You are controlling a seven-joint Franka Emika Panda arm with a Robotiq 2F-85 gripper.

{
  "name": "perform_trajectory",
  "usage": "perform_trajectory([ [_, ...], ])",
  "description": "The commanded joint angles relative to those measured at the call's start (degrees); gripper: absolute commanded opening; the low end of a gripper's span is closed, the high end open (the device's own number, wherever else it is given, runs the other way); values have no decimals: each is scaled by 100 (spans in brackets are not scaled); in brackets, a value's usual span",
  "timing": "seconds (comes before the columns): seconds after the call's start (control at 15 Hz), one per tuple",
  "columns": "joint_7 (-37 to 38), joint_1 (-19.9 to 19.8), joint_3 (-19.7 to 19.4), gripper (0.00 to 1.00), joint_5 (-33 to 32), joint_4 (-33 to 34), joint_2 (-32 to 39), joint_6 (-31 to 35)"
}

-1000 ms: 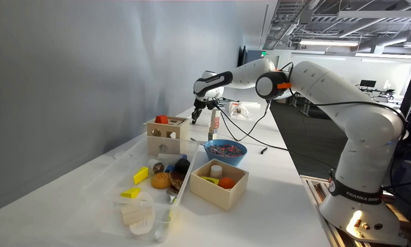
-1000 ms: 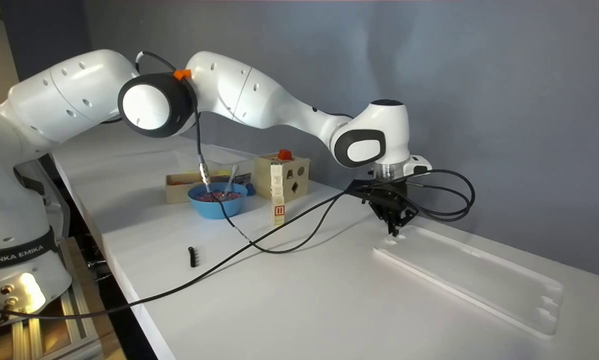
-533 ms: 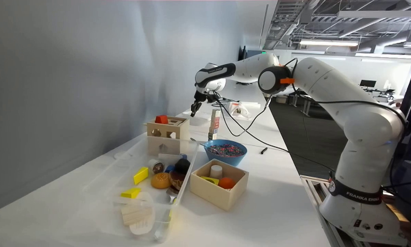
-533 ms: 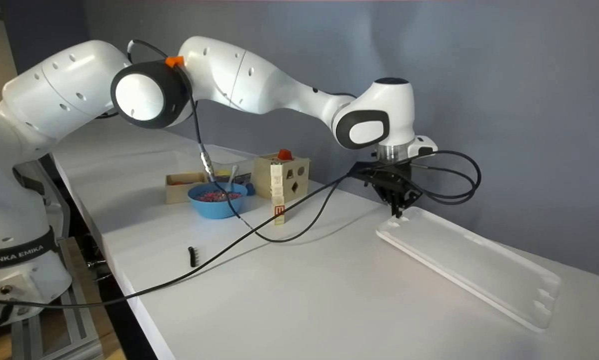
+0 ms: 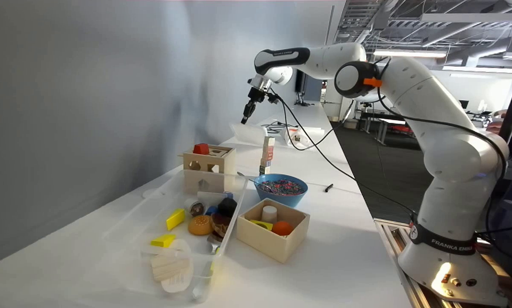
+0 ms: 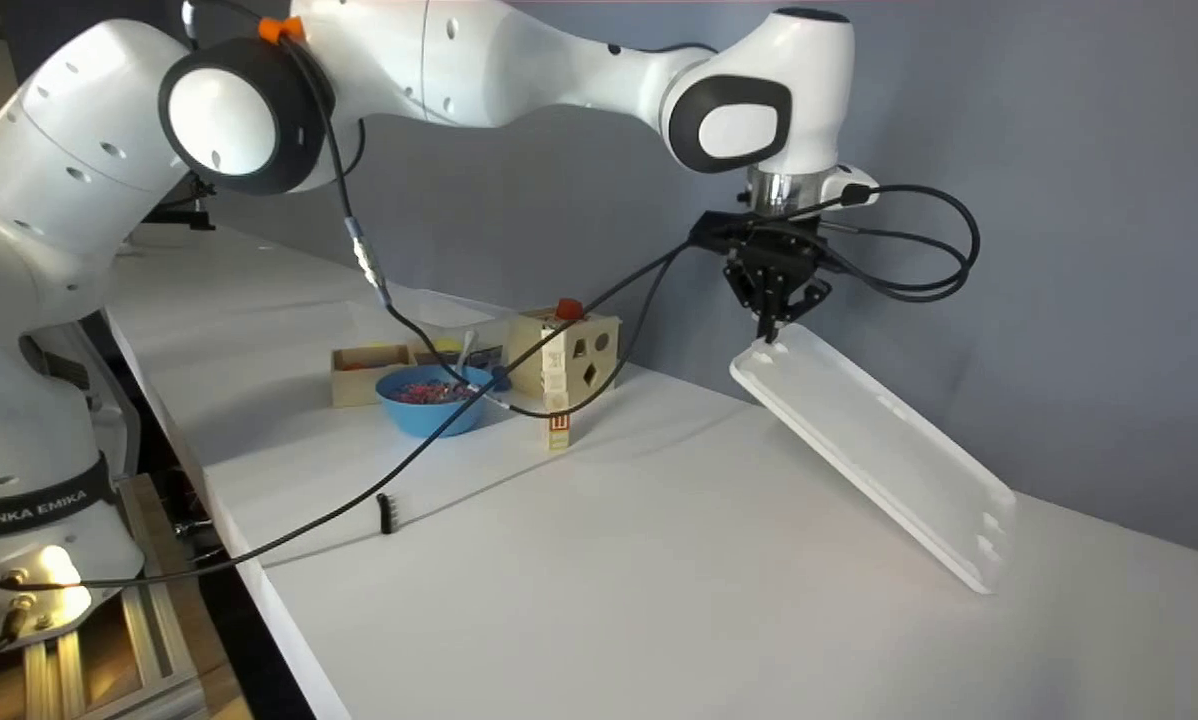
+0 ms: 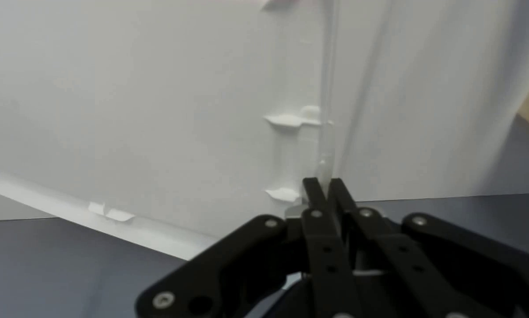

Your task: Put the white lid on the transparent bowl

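Note:
My gripper [image 6: 765, 337] is shut on one short end of the white lid [image 6: 869, 450]. The lid hangs tilted, its held end up and its other end lower; I cannot tell whether the low end touches the table. In the wrist view the fingertips [image 7: 309, 185] pinch the rim of the lid [image 7: 180, 110]. The gripper [image 5: 243, 122] and the lid [image 5: 249, 133] show far back in an exterior view. The transparent bowl is a clear tub [image 5: 237, 205] with several toys and utensils in it, well apart from the gripper. It is partly hidden behind other things in an exterior view [image 6: 464, 320].
A wooden shape box [image 5: 228, 160] with a red block on top, a block tower [image 5: 267, 154], a blue bowl [image 5: 296, 199] and an open wooden box [image 5: 262, 244] stand between the lid and the tub. A black clip [image 6: 387, 513] lies on the table. The wall runs along the table's back.
The arm and gripper have risen. The lid has gone from lying flat on the table to tilted, its gripped end lifted and its far end moved toward the left in an exterior view.

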Motion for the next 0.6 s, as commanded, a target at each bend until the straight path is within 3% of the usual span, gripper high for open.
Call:
perform_trajectory([
  [0.0, -476, -286, 305, 2, 320, -33, -332, -643],
  [0.33, -679, -533, 602, 2, 636, 236, -448, -1075],
  [0.53, -432, -670, 775, 2, 964, 733, -317, -1378],
])
